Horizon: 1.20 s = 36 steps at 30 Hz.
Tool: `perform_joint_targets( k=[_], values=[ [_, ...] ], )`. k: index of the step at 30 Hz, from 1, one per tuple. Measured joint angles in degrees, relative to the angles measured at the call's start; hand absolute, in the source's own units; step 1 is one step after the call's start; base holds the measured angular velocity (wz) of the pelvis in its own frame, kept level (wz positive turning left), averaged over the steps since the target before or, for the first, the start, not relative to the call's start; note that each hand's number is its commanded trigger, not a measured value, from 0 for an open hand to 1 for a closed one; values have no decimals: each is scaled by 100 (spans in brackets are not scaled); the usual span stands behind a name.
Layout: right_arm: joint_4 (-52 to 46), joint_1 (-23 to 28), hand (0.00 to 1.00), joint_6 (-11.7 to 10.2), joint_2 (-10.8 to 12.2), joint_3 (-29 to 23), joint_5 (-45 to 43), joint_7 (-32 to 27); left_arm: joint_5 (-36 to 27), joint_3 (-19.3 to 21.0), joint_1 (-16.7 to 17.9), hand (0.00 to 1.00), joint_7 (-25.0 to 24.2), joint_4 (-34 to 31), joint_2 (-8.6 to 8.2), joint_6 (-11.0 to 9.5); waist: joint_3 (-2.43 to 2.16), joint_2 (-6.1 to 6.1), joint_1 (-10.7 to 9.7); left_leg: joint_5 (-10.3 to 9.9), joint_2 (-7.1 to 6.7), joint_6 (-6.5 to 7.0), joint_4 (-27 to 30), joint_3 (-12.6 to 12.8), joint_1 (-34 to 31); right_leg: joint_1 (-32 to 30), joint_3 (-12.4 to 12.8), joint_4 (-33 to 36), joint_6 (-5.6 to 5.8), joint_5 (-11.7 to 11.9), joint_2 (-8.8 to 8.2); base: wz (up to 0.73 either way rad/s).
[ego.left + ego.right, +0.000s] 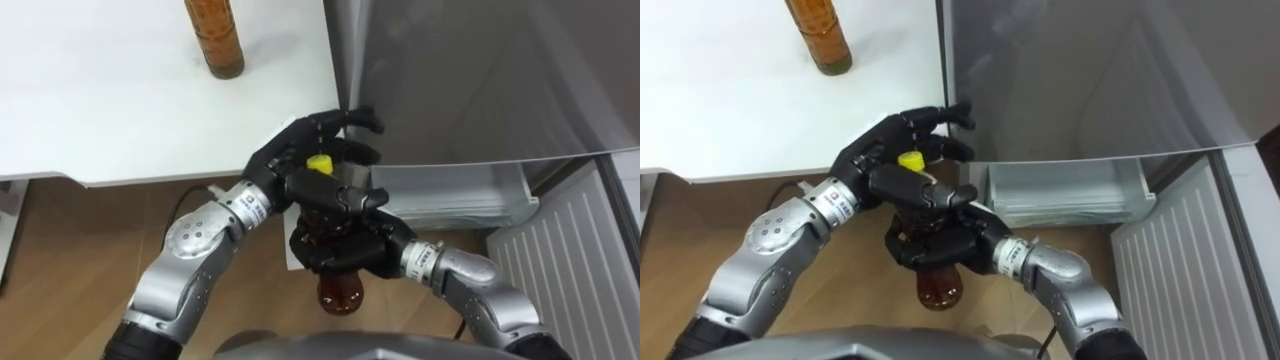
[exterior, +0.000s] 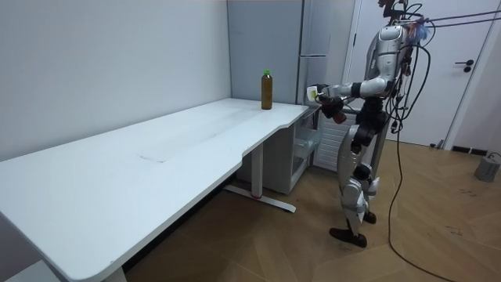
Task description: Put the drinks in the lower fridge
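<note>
between surface (image 1: 120,110) corner and fridge door (image 1: 480,80) edge: right hand (image 1: 345,248) fingers curled round yellow-capped bottle (image 1: 340,294); left hand (image 1: 295,150) fingers loosely spread toward door edge. room view: second bottle (image 2: 266,88) green-capped on surface, open floor (image 2: 438,227) behind robot.

so the body's mostly brushed silver-grey shell, rounded and chunky on the forearms, with a round cap on the left elbow joint that has a few tiny screws in it. the left hand (image 1: 290,155) and right hand (image 1: 345,245) are both glossy black with segmented fingers. each wrist has a white band with small dark print on it, and a thin dark wire loops out by the left wrist. in the room view the torso and legs are the same silver with darker joints and dark feet, black cables hang in loops off the back, and one trails across the floor.
</note>
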Motion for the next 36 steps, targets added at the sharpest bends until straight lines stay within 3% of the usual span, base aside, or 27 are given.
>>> perform_joint_targets(
  k=[6,12,18,28,36],
  values=[
    [1,10,100,-2,2,2,31,112,52,20,-5,0,13,-179,0,-18,33,-52,6,-1,2,1,-23,-5,-16,-10,4,3,-1,2,4,0],
    [1,49,100,-8,-9,67,30,114,546,4,-7,0,180,-535,7,-17,35,-47,-8,-4,-1,5,140,-56,-181,-118,4,3,-1,12,5,3],
    [25,54,100,-8,-15,218,-6,117,640,2,-14,0,341,-1166,43,-35,38,-43,1,-3,-3,5,146,-50,-161,-105,8,11,-2,13,3,0],
    [164,56,100,-8,-15,235,-36,127,661,0,-43,0,385,-2008,40,-475,58,-13,22,-3,1,3,69,-77,-88,-47,-36,18,-4,15,16,0],
    [163,58,100,-12,-37,225,-20,124,659,18,-59,0,425,-2042,2,-704,42,12,150,-3,0,3,80,-74,-76,-50,-34,0,-4,15,13,0]
  ],
)
